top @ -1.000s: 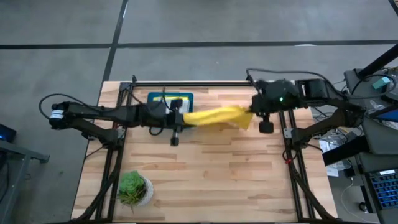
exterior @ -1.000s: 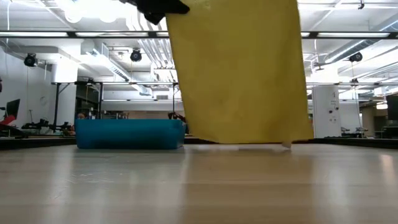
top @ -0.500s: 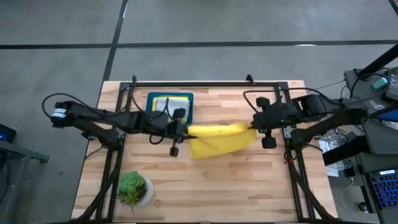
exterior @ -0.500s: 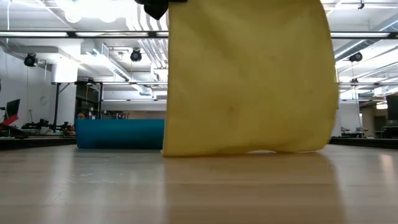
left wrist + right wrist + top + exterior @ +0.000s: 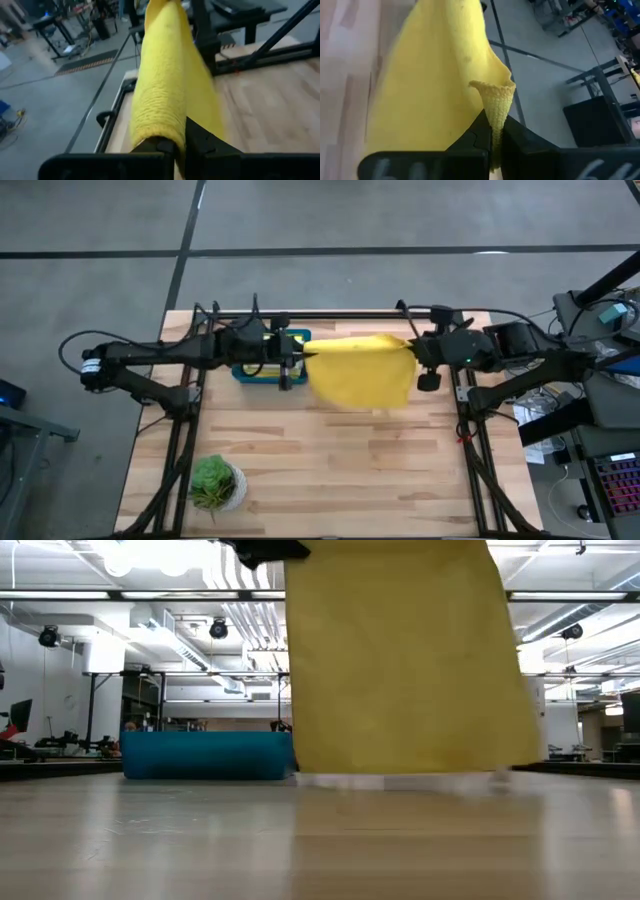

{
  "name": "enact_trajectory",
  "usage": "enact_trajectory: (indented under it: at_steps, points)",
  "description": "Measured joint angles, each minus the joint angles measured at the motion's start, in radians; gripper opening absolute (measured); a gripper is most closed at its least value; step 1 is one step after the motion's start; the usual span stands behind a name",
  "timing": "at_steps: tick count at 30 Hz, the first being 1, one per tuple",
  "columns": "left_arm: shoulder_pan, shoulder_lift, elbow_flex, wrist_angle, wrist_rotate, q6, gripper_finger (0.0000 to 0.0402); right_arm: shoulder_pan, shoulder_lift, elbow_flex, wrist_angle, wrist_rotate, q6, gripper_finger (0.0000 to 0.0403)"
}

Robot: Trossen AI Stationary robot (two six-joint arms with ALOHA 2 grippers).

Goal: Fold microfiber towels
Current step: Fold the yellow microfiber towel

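Observation:
A yellow microfiber towel hangs spread out between my two grippers over the far middle of the table. My left gripper is shut on its left top corner and my right gripper is shut on its right top corner. In the low view the towel is a flat sheet, and its lower edge is close to the table top; whether it touches, I cannot tell. Other towels lie in the teal tray. My left gripper pinches the towel's top corner between its two fingers, coming almost level from the table's left. The cloth bunches at the fingers and runs away toward the other arm. My right gripper pinches the opposite top corner between its two fingers, slanting down from the table's right; a small tip of the corner stands out past them. The top edge is stretched between the two grippers and the rest hangs below.
A teal tray stands at the far left under my left arm and shows behind the towel in the low view. A small potted plant stands at the near left corner. The near half of the wooden table is bare.
Both grippers swung toward the table's near edge, then back toward the far edge and somewhat up, keeping hold of the towel. The towel still hangs spread out flat between them, and its lower part has swung toward the near edge.

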Motion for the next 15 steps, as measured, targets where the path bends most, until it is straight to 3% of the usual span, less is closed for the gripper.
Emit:
enact_trajectory:
  at_steps: [5, 10, 15]
  points:
    - [-0.052, -0.025, 0.005, 0.001, 0.003, 0.0, 0.0, 0.01, -0.011, 0.028, -0.008, -0.051, 0.064, 0.0008]
    - [-0.143, -0.024, -0.021, -0.061, 0.004, -0.068, 0.0, 0.012, -0.023, -0.008, -0.04, -0.257, 0.195, 0.0009]
    - [-0.268, 0.019, -0.065, -0.08, 0.003, -0.194, 0.0, 0.07, -0.027, -0.135, -0.025, -0.424, 0.373, 0.0009]
